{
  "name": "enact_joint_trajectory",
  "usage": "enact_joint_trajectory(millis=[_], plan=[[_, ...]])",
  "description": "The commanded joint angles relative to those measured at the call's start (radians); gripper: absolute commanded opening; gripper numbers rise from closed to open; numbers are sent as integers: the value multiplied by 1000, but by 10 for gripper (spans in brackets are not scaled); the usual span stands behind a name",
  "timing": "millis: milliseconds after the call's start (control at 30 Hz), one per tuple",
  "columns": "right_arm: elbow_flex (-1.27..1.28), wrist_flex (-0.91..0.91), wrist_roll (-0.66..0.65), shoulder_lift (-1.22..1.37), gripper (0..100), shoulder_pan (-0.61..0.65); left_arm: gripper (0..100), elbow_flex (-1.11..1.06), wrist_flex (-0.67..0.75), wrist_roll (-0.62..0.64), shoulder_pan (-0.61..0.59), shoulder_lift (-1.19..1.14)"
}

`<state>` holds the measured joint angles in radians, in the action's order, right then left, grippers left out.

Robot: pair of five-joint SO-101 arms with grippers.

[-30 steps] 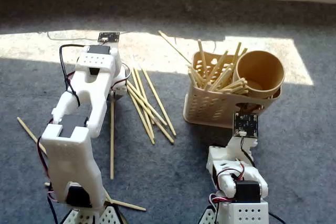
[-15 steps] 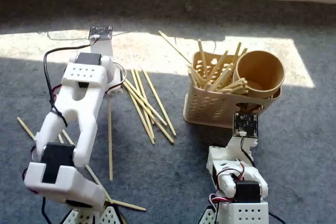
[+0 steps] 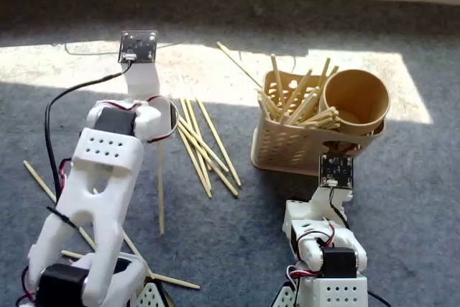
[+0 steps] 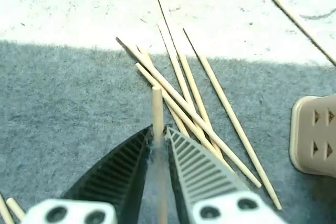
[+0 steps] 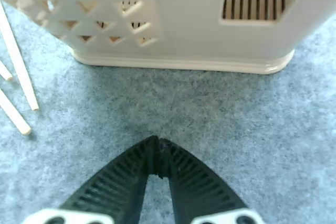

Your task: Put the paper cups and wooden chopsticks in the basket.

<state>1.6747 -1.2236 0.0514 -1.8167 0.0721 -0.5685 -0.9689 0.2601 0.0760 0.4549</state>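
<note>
Left gripper (image 4: 157, 136): jaws nearly closed, pinching one chopstick (image 4: 156, 106) close to its end. The short tip pokes past the jaw tips and the long part trails back under the wrist.
Right gripper (image 5: 157, 157): jaws together with nothing between them, low over the table (image 3: 237, 249), just in front of the basket (image 3: 284, 154).

Task things: the basket bristles with sticks and has a paper cup (image 3: 356, 98) seated in its right end. A loose pile (image 3: 205, 150) lies between the left arm and the basket. A stray stick (image 3: 39, 180) sits near the left arm's base.

Handling (judgement): the stick is light, stiff, smooth and round, so it can pivot or slide in the pinch. You hold it off-centre, so expect the long end to droop and swing. For the remaining sticks, a hold nearer the middle should serve you better.

Room: there is open table between pile and basket. The hazards are the sticks fanning above the basket rim, and the cup. Come in above them, at the basket's left end. Mind the right arm parked at the basket's near wall.
</note>
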Motion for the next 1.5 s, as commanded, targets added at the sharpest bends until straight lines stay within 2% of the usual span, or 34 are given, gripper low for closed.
enact_joint_trajectory(millis=[0,400,667,1033,1267,1467], plan=[[102,-7,-9,-2,8,7,5,5,18,-15,50,114],[102,-7,-9,-2,8,7,5,110,49,-17,174,438],[102,-7,-9,-2,8,7,5,292,58,-17,306,473],[102,-7,-9,-2,8,7,5,303,387,-17,412,472],[102,-7,-9,-2,8,7,5,248,606,-17,424,469],[102,-7,-9,-2,8,7,5,234,658,-12,426,346]])
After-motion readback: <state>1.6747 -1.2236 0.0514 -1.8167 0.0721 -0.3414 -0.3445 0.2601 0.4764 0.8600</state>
